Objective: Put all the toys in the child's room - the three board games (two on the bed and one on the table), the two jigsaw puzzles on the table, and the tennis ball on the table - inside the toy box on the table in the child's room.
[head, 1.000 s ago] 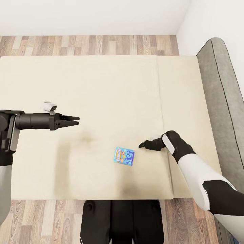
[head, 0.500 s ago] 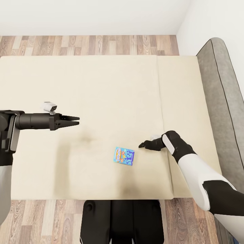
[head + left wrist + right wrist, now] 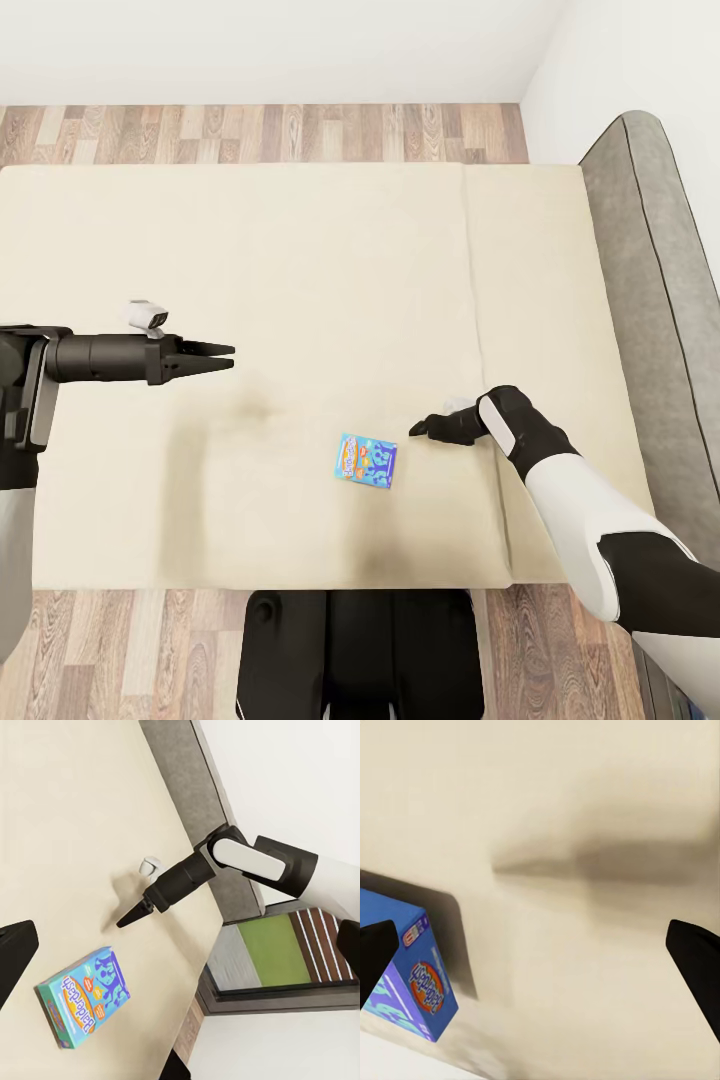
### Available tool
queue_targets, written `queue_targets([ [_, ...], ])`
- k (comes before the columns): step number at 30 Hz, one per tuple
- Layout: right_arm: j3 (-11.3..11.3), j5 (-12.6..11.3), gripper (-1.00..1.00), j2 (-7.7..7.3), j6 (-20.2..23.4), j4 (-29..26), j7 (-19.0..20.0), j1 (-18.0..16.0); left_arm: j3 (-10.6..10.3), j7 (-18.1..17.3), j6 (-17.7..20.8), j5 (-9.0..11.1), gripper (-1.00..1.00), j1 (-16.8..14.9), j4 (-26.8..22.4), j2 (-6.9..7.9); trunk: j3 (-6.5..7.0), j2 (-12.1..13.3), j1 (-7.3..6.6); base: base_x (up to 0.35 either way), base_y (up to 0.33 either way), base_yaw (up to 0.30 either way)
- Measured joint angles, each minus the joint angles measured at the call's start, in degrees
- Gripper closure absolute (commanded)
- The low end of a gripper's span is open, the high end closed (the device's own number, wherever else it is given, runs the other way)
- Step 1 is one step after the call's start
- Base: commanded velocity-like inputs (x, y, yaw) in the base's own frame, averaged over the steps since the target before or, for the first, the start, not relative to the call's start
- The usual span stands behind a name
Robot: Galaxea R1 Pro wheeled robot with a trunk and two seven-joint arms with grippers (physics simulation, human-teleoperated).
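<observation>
Beside the right end effector (image 3: pixel 416 428), blue board game (image 3: pixel 366 460) lies flat on bed (image 3: pixel 300 260).

Beige bed (image 3: pixel 300 260) carries one blue board game (image 3: pixel 367 460), seemingly flat.

One board game (image 3: pixel 366 461): small flat blue box, bright orange and white print, lying face up and slightly skewed on the beige bed (image 3: pixel 300 260), near its front edge. Nothing touches it.
</observation>
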Motion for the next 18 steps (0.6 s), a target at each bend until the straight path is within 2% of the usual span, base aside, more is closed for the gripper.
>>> queue_targets([
  [18,0.0,-0.2,-1.0,0.01,0.0,0.0,0.0,0.0,0.0,0.0,0.0,0.0,-1.0,0.0,0.0,0.01,0.38,0.0,0.0,0.0,0.0,0.0],
])
